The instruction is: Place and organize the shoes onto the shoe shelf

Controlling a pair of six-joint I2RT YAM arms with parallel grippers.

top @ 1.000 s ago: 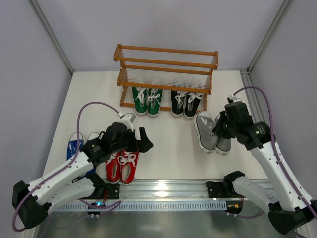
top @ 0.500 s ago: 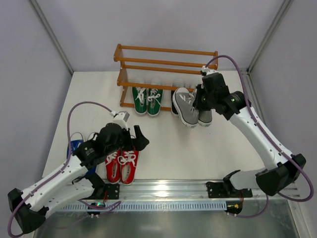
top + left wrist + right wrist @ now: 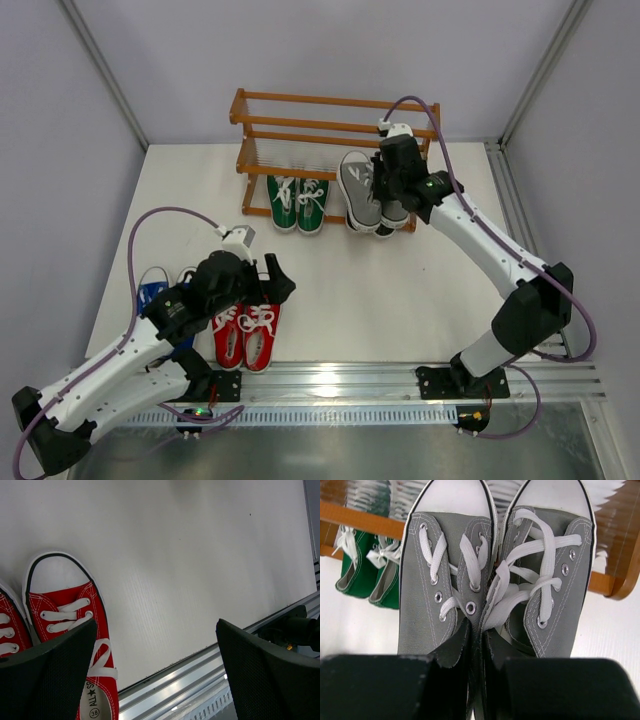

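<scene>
Slipping is the main worry: the grey pair [image 3: 495, 575] hangs at the right end of the shoe shelf [image 3: 335, 126], toes over the wire slats of its middle tier. It is held only by the right gripper [image 3: 480, 647], which pinches the two inner walls together. One shoe could twist out, or the toes could snag the front rail. Underneath, the black pair [image 3: 384, 231] is mostly hidden, with the green pair [image 3: 297, 203] beside it. Near the table's [image 3: 350, 300] front-left corner, the left gripper [image 3: 272, 280] hovers spread wide over the red pair [image 3: 247, 335], and the blue pair [image 3: 150, 295] lies nearer the left edge.
</scene>
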